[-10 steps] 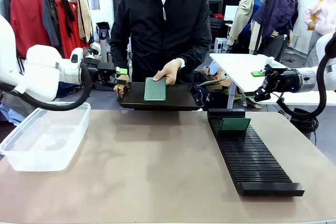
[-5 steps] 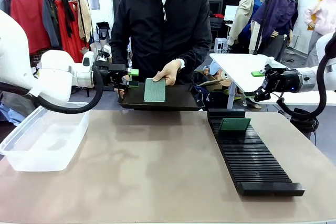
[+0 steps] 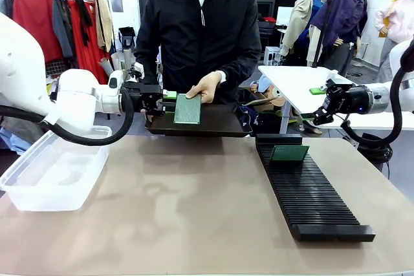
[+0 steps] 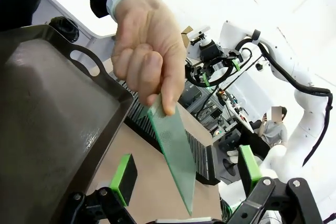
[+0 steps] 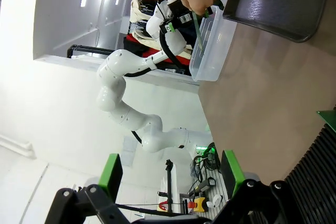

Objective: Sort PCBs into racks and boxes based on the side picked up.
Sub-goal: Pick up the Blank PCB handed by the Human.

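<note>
One PCB (image 3: 187, 109), tilted in the person's hand (image 3: 207, 86) at twelve o'clock of the desk (image 3: 194, 211), sits inside the released left tool (image 3: 167, 99); handover step, I judge; next, clench on its edge; right tool (image 3: 315, 103) released.

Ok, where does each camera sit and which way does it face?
Front: between the arms, facing the person across the table; left gripper, right gripper show.
Left wrist: on the left arm, facing the PCB the person's hand holds up; own pads show.
Right wrist: on the right arm, facing the box across the table; own fingers show.
Shared: front and left wrist both show the PCB, tray.
</note>
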Motion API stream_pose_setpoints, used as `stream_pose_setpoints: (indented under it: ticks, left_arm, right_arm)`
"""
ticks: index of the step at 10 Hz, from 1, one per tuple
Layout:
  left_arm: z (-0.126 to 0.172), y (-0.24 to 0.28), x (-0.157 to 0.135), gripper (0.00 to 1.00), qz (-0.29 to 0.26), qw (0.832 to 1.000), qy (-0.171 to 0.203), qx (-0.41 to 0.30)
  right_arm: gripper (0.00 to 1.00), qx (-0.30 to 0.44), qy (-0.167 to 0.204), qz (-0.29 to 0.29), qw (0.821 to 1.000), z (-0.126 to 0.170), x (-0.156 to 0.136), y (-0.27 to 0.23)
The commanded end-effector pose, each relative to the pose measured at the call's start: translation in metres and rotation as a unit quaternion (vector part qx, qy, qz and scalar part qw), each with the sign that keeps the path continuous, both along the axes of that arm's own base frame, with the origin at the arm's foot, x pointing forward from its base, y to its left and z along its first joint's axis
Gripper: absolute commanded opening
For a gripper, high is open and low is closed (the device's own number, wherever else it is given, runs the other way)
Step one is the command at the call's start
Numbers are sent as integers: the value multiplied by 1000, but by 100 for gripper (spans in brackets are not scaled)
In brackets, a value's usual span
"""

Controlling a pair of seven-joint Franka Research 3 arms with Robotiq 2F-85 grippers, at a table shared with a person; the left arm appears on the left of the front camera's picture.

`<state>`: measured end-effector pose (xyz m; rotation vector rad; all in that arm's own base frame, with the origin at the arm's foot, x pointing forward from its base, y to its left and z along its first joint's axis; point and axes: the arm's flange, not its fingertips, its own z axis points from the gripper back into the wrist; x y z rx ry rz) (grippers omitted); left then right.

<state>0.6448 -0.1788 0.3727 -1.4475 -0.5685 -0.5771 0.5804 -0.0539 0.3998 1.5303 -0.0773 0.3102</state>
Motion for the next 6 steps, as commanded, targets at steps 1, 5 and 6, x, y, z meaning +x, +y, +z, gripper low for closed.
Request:
stream_pose_setpoints:
  ticks: [1,5,6]
  left_arm:
    - [-1,-11,0,100,-5,1000,-17,-10]
    - [-9,-24,1,100,-17,1000,-17,-9]
    - [-10,-25,1,100,-22,1000,-20,-8]
  right_arm:
    - [100,9,-9,-1,1000,2,0,1]
    - [100,9,-9,-1,1000,2,0,1]
    - [100,9,-9,-1,1000,2,0,1]
